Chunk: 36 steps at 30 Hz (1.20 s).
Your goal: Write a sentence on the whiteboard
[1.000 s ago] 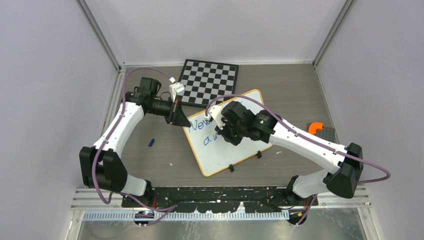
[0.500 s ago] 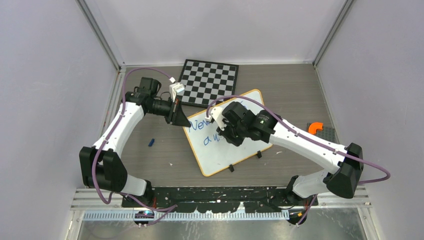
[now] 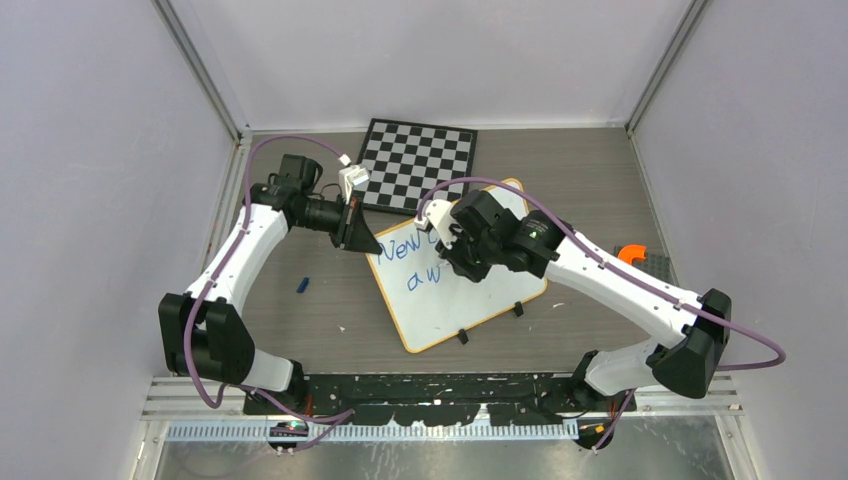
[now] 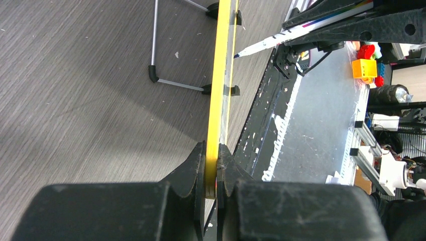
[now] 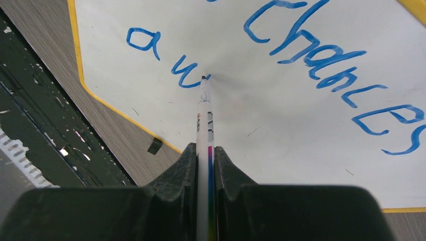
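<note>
The whiteboard [image 3: 440, 300], white with a thin orange rim and two black clips, lies tilted at the table's middle with blue writing on it. My left gripper [image 3: 362, 240] is shut on its left corner; the left wrist view shows the jaws clamped on the yellow rim [image 4: 218, 100]. My right gripper [image 3: 458, 258] is shut on a white marker [image 5: 204, 115], whose tip touches the board [image 5: 281, 130] at the end of the blue letters "a w". The marker tip also shows in the left wrist view [image 4: 261, 46].
A black-and-white chessboard [image 3: 418, 165] lies behind the whiteboard. A small blue cap [image 3: 302, 285] lies on the table to the left. An orange piece [image 3: 630, 255] sits on a grey plate at the right edge. A black rail [image 3: 440, 385] runs along the front.
My right gripper has barely moved with the marker, and the "w" now shows beside the "a". The left arm has not moved.
</note>
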### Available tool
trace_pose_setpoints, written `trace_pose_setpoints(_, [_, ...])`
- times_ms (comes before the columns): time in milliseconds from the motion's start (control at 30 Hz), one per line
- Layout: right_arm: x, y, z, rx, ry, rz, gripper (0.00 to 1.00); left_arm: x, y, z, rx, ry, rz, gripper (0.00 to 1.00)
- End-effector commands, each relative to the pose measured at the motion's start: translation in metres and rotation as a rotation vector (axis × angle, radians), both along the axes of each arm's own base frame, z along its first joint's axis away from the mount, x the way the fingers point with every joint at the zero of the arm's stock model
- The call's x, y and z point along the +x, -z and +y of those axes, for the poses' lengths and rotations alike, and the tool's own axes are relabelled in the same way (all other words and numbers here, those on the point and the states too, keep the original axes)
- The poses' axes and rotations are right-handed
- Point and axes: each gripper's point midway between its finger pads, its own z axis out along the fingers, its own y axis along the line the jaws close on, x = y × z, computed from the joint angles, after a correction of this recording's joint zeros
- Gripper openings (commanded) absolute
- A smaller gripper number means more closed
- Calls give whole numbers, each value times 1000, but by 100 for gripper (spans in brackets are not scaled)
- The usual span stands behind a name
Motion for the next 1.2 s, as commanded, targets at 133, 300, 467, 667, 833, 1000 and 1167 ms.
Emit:
trace_pose_setpoints(133, [8,-22,-10,76,55,-35,0,11,10,4,58,-16,-53,0])
trace_pose_setpoints(300, [11,-17,-8,66,63,-25,0,10,8,4,57,-15,-57,0])
trace_pose_setpoints(467, [11,-10,-8,47,65,-15,0,9,9,4,57,-16,-61,0])
trace_pose_setpoints(667, [2,-6,-11,31,44,22,0,10,11,5,61,-17,-60,0])
trace_pose_setpoints(833, [-2,-2,-16,17,37,35,0,10,12,5,60,-15,-58,0])
trace_pose_setpoints(1000, [10,2,-20,-16,80,-8,0,11,12,4,58,-15,-54,0])
trace_pose_setpoints(1167, [21,-4,-15,10,124,-48,0,11,12,5,62,-16,-59,0])
